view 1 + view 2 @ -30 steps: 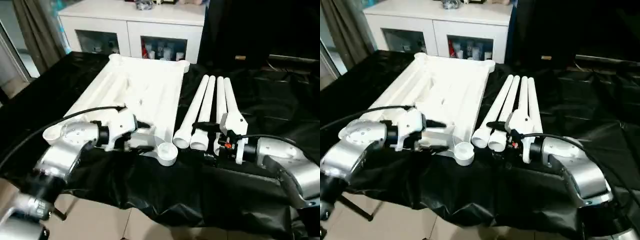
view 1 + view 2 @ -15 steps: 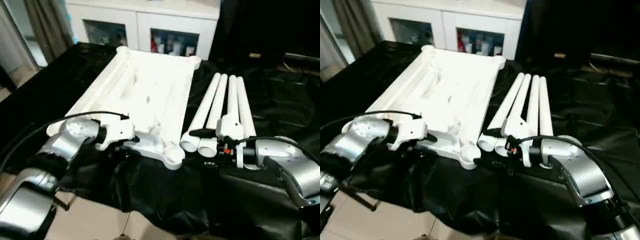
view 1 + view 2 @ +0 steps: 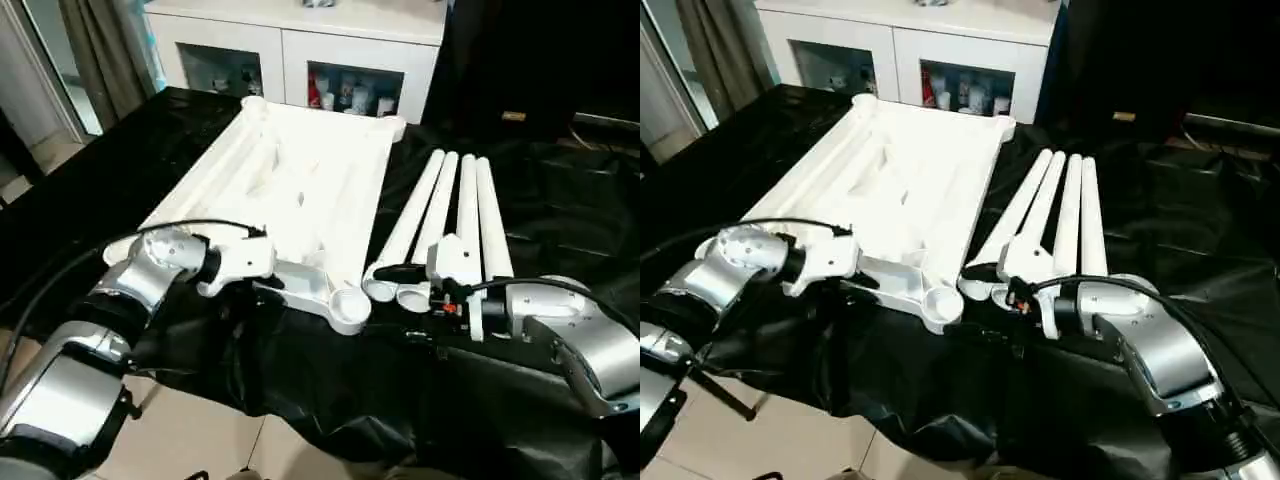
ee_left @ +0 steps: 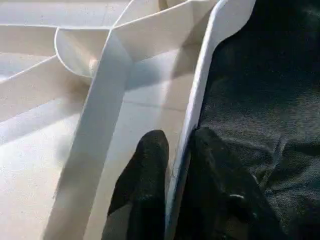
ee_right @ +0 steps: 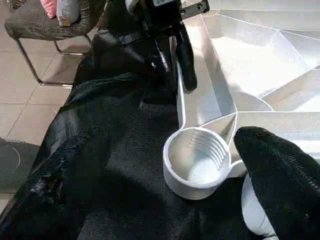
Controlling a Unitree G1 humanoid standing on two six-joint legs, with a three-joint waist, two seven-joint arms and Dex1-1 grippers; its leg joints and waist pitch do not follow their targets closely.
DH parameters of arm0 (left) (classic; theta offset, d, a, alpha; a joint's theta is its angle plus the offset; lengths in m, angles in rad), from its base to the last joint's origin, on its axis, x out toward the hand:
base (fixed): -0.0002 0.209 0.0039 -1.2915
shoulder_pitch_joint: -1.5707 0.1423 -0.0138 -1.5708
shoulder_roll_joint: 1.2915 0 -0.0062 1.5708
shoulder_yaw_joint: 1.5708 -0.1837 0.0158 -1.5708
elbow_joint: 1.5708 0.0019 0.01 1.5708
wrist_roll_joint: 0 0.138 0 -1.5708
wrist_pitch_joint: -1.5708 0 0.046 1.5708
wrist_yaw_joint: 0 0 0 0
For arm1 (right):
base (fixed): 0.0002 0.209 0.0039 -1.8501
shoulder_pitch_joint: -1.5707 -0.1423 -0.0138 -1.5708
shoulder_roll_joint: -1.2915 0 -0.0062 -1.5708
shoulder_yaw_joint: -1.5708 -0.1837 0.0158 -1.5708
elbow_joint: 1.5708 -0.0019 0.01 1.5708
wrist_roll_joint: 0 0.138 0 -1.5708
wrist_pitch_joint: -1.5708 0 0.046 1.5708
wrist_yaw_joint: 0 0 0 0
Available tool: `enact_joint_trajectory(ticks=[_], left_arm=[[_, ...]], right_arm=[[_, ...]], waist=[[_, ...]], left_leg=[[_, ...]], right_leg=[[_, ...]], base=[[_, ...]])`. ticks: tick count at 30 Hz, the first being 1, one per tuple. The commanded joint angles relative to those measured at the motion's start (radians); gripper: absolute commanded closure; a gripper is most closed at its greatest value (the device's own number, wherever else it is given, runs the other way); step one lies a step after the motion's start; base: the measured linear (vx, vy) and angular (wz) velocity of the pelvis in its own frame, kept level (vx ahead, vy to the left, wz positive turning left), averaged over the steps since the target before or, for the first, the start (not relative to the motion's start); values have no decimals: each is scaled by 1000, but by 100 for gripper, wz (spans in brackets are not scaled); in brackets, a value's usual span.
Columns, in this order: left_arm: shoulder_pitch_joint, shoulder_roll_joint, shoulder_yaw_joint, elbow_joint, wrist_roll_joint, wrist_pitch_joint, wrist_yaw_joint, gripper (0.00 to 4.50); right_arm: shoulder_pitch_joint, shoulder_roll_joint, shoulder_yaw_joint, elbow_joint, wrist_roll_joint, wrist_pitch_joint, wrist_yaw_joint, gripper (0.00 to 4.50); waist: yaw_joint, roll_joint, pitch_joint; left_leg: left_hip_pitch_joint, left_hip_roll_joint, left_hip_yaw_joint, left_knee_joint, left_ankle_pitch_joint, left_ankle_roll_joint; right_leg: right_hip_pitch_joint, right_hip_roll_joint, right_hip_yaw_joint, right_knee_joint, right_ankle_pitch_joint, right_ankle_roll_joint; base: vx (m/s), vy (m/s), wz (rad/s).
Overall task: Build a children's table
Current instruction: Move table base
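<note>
- No legible writing or brand marks on any part.
- Tabletop (image 3: 300,190): smooth white plastic, upside down on crinkled black sheeting (image 3: 330,400), ribs up; near corner socket (image 5: 196,161) round, ridged inside.
- Four tapered legs (image 3: 455,215) lie side by side, just right of it.
- Left gripper (image 4: 172,165): jaws clamped on the tabletop's near rim.
- Right gripper (image 3: 400,285) at the legs' wide ends; jaws open.

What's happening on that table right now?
Left gripper jaws pinching the tabletop rim. Right gripper at the leg ends. Nothing in the way.
</note>
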Motion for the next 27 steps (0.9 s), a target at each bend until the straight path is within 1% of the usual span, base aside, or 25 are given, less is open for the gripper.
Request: enact_joint_trajectory(ticks=[1,3,4,6,7,9,11,12,13,14,16,17,20,21,23,26,27], left_arm=[[-24,0,1,21,13,-17,12,385],[-25,2,-4,27,21,-28,15,400],[-27,4,-8,38,34,-42,19,410],[-29,4,-10,49,49,-64,31,415],[-27,5,-18,52,63,-80,43,423],[-26,6,-23,55,74,-92,52,435],[-21,9,-36,59,104,-132,90,437],[-21,10,-38,60,110,-141,99,442],[-19,13,-47,63,128,-170,128,445],[-19,13,-47,63,128,-170,128,446],[-17,24,-61,60,168,-219,171,447],[-17,24,-61,60,168,-219,171,447],[-21,42,-82,54,220,-265,225,447],[-22,46,-86,52,229,-271,235,447],[-32,60,-103,51,270,-296,281,447],[-42,71,-112,52,299,-321,319,447],[-42,71,-112,52,299,-321,319,447]], right_arm=[[3,1,2,-22,-7,8,1,0],[5,0,4,-23,-10,5,1,0],[6,1,6,-22,-14,3,1,0],[5,3,8,-20,-16,2,-1,0],[4,4,11,-19,-19,-1,-3,0],[3,5,13,-17,-22,-2,-3,0],[4,8,19,-17,-26,-5,-6,0],[4,9,19,-17,-27,-6,-6,0],[6,10,22,-17,-30,-8,-8,0],[6,10,22,-17,-30,-8,-8,0],[6,13,23,-17,-32,-9,-11,0],[6,13,23,-17,-32,-9,-11,0],[11,18,25,-18,-40,-12,-12,0],[11,19,26,-18,-41,-13,-12,0],[10,23,29,-16,-45,-14,-13,0],[8,25,31,-13,-47,-16,-14,0],[8,25,31,-13,-47,-16,-14,0]], waist=[[2,-5,-65],[2,-4,-66],[0,-5,-67],[-2,-5,-67],[-3,-7,-67],[-5,-6,-67],[-8,-5,-66],[-9,-5,-65],[-10,-4,-63],[-11,-4,-62],[-12,-4,-62],[-12,-4,-61],[-13,-6,-60],[-13,-6,-60],[-13,-8,-58],[-14,-8,-58],[-15,-10,-57]], left_leg=[[5,70,-25,-92,-142,12],[3,70,-27,-92,-136,11],[1,69,-27,-91,-126,15],[1,68,-27,-90,-121,19],[0,68,-26,-90,-117,21],[-1,69,-27,-90,-117,21],[-1,69,-27,-91,-126,22],[0,69,-28,-92,-137,21],[1,70,-28,-93,-153,16],[2,70,-28,-94,-160,14],[3,71,-30,-96,-178,6],[3,71,-31,-97,-180,5],[3,70,-31,-98,-187,3],[3,70,-31,-98,-187,3],[3,69,-31,-99,-196,0],[2,69,-34,-100,-204,-4],[1,69,-34,-101,-205,-3]], right_leg=[[61,-81,51,-71,-184,-250],[63,-82,51,-68,-183,-249],[63,-81,50,-67,-162,-251],[63,-81,50,-67,-156,-249],[64,-81,50,-67,-155,-249],[65,-81,49,-67,-158,-250],[62,-81,49,-69,-171,-248],[62,-80,49,-72,-192,-243],[61,-81,49,-75,-219,-237],[60,-81,50,-77,-234,-233],[59,-81,51,-81,-276,-218],[59,-81,51,-81,-279,-214],[56,-81,51,-83,-302,-198],[56,-81,51,-83,-302,-198],[55,-81,52,-87,-341,-184],[53,-81,51,-88,-371,-169],[53,-80,51,-90,-378,-164]], base=[[0,0,0],[0,0,0],[0,0,0],[0,0,0],[0,0,0],[0,0,0],[0,0,0],[0,0,0],[0,0,0],[0,0,0],[0,0,0],[0,0,0],[0,0,0],[0,0,0],[0,0,0],[0,0,0],[0,0,0]])
